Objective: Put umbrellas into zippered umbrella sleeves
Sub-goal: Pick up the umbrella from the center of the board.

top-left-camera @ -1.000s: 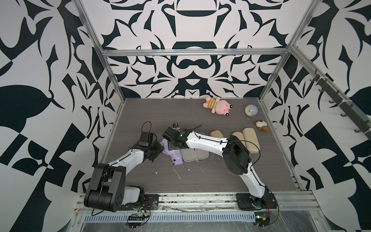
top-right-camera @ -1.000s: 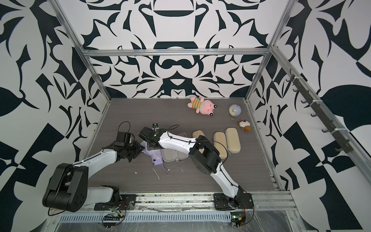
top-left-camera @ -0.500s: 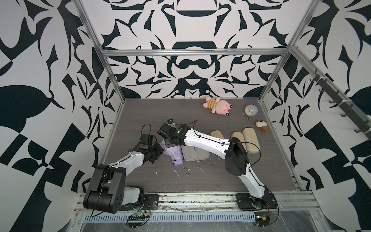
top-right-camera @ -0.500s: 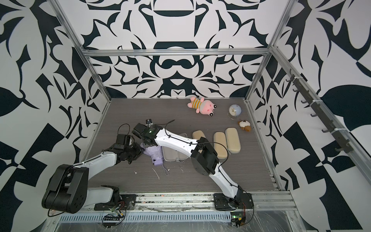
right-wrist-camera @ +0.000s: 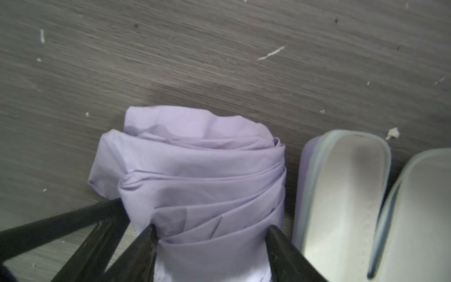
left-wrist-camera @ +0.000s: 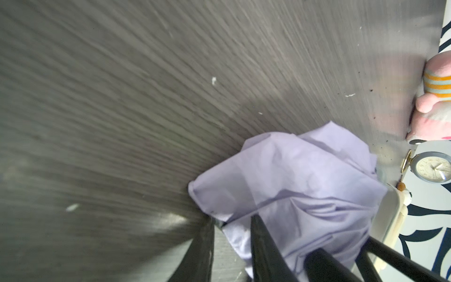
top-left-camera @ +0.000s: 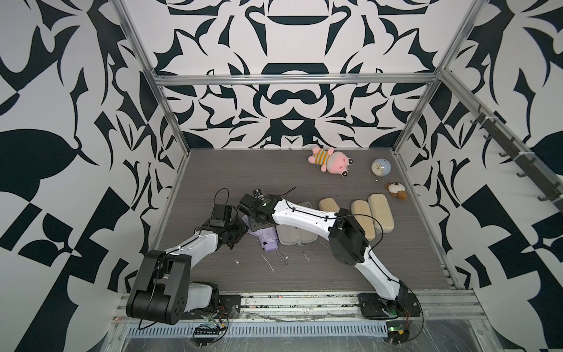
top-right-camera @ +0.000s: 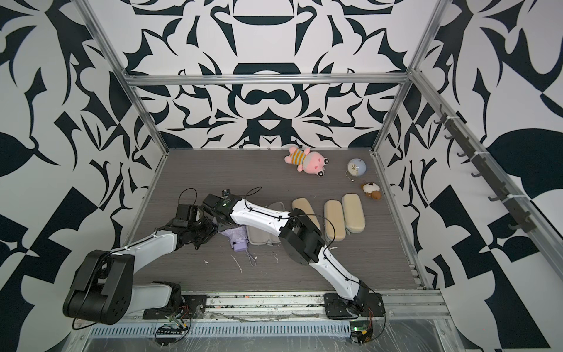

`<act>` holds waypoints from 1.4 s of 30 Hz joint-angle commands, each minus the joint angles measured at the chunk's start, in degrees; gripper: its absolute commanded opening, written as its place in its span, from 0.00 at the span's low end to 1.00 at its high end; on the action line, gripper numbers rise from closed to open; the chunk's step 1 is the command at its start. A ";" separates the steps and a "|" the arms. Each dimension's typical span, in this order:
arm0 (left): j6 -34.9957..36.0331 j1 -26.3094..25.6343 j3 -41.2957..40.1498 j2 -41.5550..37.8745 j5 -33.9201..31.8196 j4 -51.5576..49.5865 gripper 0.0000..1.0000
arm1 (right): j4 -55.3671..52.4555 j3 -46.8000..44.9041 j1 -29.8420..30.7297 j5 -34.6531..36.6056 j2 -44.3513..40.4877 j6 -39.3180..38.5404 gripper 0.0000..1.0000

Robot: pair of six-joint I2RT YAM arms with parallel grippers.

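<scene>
From my remote desk I see the lavender umbrella (top-left-camera: 264,239) lying on the table (top-left-camera: 213,170), a little toward 9 o'clock from the table's middle. Its handle (top-left-camera: 270,246) points to 6 o'clock and its wrist strap (top-left-camera: 284,259) lies loose on the wood. Just beside it, at its 3 o'clock, the lavender sleeve (top-left-camera: 294,234) lies opened flat with the pale lining up. The umbrella is outside this sleeve. The right gripper (right-wrist-camera: 212,230) is clamped across the rolled fabric; in the right wrist view one finger presses on each side of the bundle. The left gripper (left-wrist-camera: 231,219) is at the umbrella's 9 o'clock side, on the loose fabric. Its fingers stand a small gap apart with an edge of the fabric between them, and I cannot tell if they pinch it. Three beige sleeves (top-left-camera: 362,219) lie closed, side by side, farther toward 3 o'clock. A pink plush toy (top-left-camera: 330,160) and a small clock (top-left-camera: 380,168) rest toward 1 o'clock, near the back wall.
</scene>
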 commanded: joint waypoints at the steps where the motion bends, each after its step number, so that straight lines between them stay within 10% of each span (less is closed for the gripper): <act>1: 0.31 0.30 -1.18 0.32 0.48 -0.59 0.29 | -1.16 1.04 -0.41 0.90 -1.82 0.81 0.77; 7: -0.17 0.46 -2.12 0.97 1.06 1.27 0.26 | -3.60 4.41 -1.04 -1.74 2.40 0.11 0.99; 14: -1.35 1.01 -4.05 0.93 2.75 3.36 0.21 | -4.19 4.91 -0.98 -5.47 5.93 0.99 0.98; 17: -1.40 1.43 -4.45 -1.71 2.26 1.44 0.20 | -4.36 5.12 -1.32 -6.09 8.66 1.50 0.86; 25: 1.71 7.99 -2.26 -14.11 3.87 -9.61 0.21 | -3.47 5.19 -2.46 -5.79 6.63 1.83 0.20; 36: 4.64 9.50 3.90 -20.98 8.42 -16.03 0.38 | 10.17 -0.64 -5.23 -0.36 -15.68 1.83 0.08; 42: 4.93 0.95 5.39 -15.83 7.85 -8.33 0.53 | 22.32 -24.88 -6.68 16.23 -35.41 2.88 0.01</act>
